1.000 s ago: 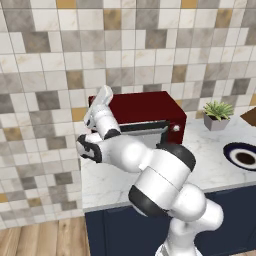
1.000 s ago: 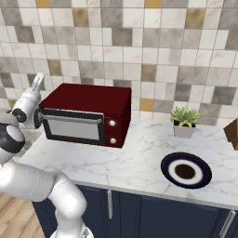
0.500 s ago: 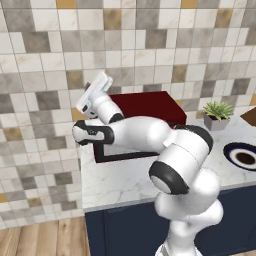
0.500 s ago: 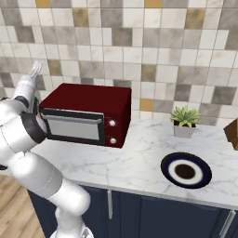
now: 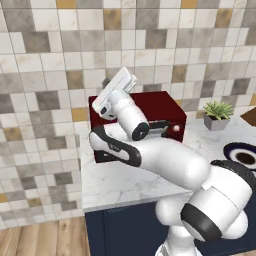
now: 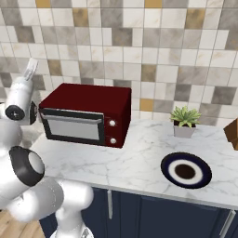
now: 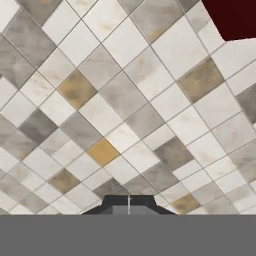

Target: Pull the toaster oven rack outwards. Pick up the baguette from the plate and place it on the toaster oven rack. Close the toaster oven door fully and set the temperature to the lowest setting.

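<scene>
The dark red toaster oven stands on the counter against the tiled wall. Its black-framed door is upright and closed, so the rack is hidden behind it. Two silver knobs sit on its right side. The dark blue plate lies to the right with a dark brown centre; the baguette is out of view. My gripper hangs raised off the oven's left side, aimed at the wall tiles. In the hand view its fingertips are shut together on nothing, with the oven's red corner at top right. The arm crosses the oven.
A small potted plant stands against the wall right of the oven. A brown box corner pokes in at the far right. The marble counter runs between oven and plate, above dark blue cabinets.
The arm has swung its elbow right and down, away from the oven, in the left view. The hand stayed raised left of the oven, still shut. Oven and plate have not moved.
</scene>
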Controlling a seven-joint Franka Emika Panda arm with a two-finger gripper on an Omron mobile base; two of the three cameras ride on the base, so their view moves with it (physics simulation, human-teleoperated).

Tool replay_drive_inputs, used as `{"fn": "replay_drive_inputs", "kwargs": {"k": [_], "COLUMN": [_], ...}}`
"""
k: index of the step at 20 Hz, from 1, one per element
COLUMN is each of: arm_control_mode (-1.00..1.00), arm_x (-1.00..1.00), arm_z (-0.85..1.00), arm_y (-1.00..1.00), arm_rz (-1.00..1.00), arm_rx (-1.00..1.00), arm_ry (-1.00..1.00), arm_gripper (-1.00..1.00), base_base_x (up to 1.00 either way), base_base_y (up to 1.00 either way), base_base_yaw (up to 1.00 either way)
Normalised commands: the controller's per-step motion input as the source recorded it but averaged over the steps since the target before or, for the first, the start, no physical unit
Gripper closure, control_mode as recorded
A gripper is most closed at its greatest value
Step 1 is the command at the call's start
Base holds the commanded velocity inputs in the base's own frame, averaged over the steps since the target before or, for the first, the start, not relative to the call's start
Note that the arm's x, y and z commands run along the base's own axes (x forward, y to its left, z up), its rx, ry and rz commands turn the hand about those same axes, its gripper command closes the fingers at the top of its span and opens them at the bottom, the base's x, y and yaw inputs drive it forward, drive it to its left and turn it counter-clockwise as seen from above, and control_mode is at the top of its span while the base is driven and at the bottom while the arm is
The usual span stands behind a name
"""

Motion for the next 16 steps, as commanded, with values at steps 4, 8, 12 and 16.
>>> {"fn": "replay_drive_inputs", "kwargs": {"k": [4, 8, 12, 16], "arm_control_mode": [-1.00, -1.00, -1.00, -1.00], "arm_x": [-0.77, -0.71, -0.62, -0.56], "arm_z": [0.53, 0.33, 0.02, 0.00], "arm_y": [-1.00, -1.00, -1.00, -1.00], "arm_rz": [0.00, 0.00, 0.00, 0.00], "arm_rx": [-0.06, -0.04, -0.05, -0.09], "arm_ry": [-0.13, -0.03, 0.03, 0.07], "arm_gripper": [1.00, 1.00, 1.00, 1.00], "base_base_x": [0.00, 0.00, 0.00, 0.00], "base_base_y": [0.00, 0.00, 0.00, 0.00], "base_base_yaw": [0.00, 0.00, 0.00, 0.00]}}
